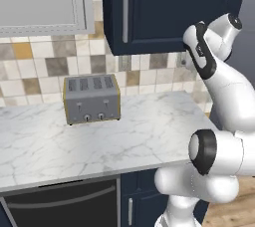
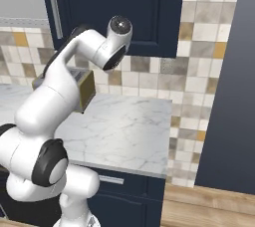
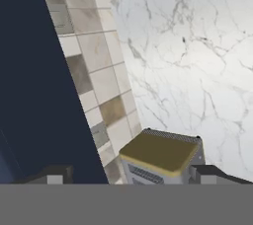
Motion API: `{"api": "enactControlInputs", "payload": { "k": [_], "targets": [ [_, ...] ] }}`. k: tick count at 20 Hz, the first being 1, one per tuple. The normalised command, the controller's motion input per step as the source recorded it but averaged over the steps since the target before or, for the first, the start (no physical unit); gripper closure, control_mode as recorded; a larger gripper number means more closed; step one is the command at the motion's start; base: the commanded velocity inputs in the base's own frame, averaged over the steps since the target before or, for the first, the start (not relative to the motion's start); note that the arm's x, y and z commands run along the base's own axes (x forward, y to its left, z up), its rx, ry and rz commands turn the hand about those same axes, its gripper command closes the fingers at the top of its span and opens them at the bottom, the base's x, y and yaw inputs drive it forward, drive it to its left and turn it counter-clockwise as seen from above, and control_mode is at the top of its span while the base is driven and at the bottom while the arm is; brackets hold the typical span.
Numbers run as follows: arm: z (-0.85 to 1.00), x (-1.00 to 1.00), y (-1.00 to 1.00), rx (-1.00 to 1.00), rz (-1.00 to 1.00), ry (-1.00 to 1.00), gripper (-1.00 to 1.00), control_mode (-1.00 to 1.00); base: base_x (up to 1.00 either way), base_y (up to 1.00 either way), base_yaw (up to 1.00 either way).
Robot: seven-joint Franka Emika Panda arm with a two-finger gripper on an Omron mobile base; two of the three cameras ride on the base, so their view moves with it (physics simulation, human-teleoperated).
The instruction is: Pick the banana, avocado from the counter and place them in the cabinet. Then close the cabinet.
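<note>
My gripper (image 3: 128,174) hangs wide and empty beside the cabinet (image 1: 169,7); swinging could clip its seemingly shut door or the toaster (image 1: 92,99).

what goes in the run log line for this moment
pincer: open, empty | cabinet: door shut | toaster: on counter

Arm: I see it rising from the base, elbow bent, upper links lifted to the height of the cabinet (image 1: 164,7) door.
Wrist: rolled, so the cabinet runs slantwise in my hand view.
Gripper (image 3: 131,174): two dark fingertips (image 3: 54,173) set wide apart, nothing between them, cabinet face beside the left one.
</note>
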Motion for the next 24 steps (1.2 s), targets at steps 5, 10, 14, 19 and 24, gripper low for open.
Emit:
{"api": "enactControlInputs", "payload": {
  "k": [5,10,14,19,24],
  "targets": [
    [-0.59,1.00,-0.35,0.00,-0.10,0.09,-1.00,-1.00,0.00,0.00,0.00],
    [-0.78,1.00,-0.30,0.00,-0.05,-0.01,-1.00,-1.00,0.00,0.00,0.00],
    [-0.63,0.89,-0.30,0.00,-0.01,-0.03,-1.00,-1.00,0.00,0.00,0.00],
    [-0.02,-0.74,-0.11,0.00,0.00,-0.05,-1.00,-1.00,0.00,0.00,0.00],
    [-0.01,-1.00,0.03,0.00,0.00,0.00,-1.00,-1.00,0.00,0.00,0.00]
  ]
}}
